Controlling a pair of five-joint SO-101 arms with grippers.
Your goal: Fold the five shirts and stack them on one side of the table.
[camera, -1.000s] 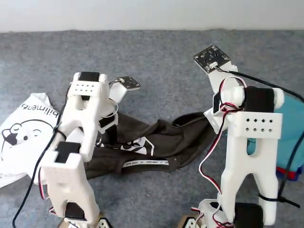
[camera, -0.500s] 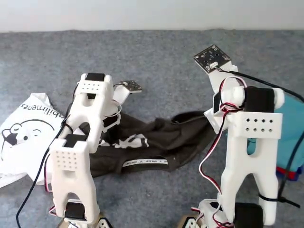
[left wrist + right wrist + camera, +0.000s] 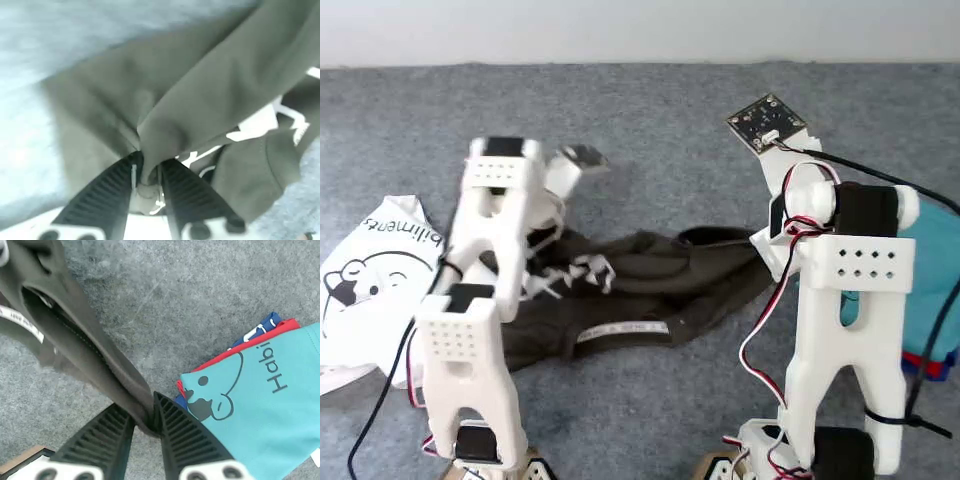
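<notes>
"Two grips are held on the dark olive cotton shirt with white print [image 3: 650, 285]; the fingers of the left gripper [image 3: 147, 172] are pinched together on a bunched fold of it, and those of the right gripper [image 3: 145, 422] are clamped on a thin edge of its cloth."

"And where is the shirt found?"

"It is stretched, crumpled, across the middle of the grey carpeted table [image 3: 670, 140], between the two arms; a white printed shirt [image 3: 370, 290] is laid unfolded on the left arm's side; a folded stack topped by a teal printed shirt [image 3: 260, 425] is set just beside the right gripper."

"What could be spoiled from here?"

"Little cloth is caught on the right, so the edge could be pulled out of the fingers if the shirt is drawn taut; a bunch, not a single layer, appears to be held on the left, so a crooked fold may be produced; the stack could also be dragged askew if the dark cloth is swept across it."
</notes>
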